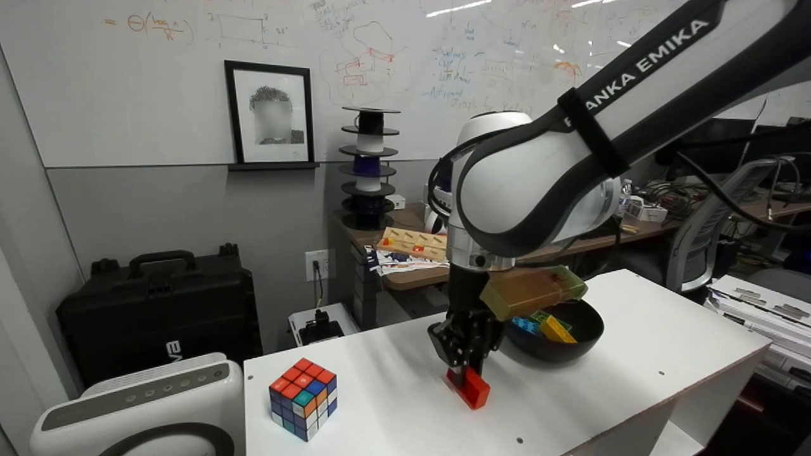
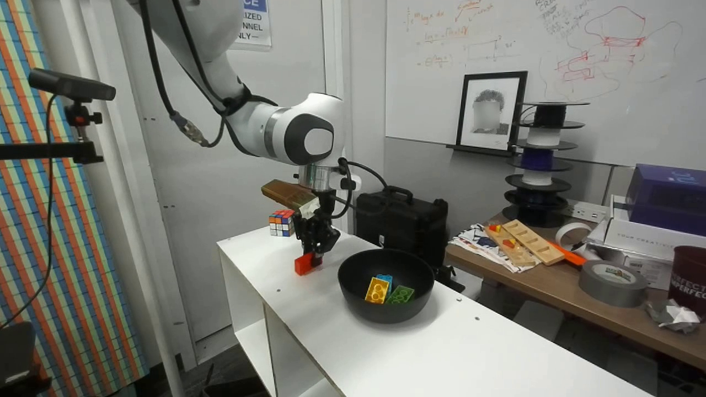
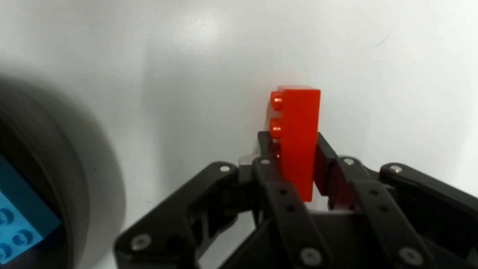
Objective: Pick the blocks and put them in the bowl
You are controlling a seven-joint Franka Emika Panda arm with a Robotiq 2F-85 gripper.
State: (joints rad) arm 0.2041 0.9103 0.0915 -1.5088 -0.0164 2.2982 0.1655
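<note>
Jaws pinching the red block point(image 3: 300, 138) low over the table point(image 2: 469, 358); whether it bears on the table or hangs just off it, can't tell. Block stands on its long narrow side, studs turned towards the bowl point(image 2: 386, 314), so one jaw meets the studded face, its mate the flat one opposite. Likely reason: thickness is the easy span to close on. Far end juts past the jaws; a knock on the rim could twist it, I'd guess, so lift high first. Yellow block point(image 2: 377, 290), blue block point(image 2: 388, 280) and green block point(image 2: 401, 295) lie close together inside the bowl, yellow tilted; red looks the last to go. Bowl near the jaws: short carry. Puzzle cube point(image 1: 304, 399) well apart, presumably no part of the job.
</note>
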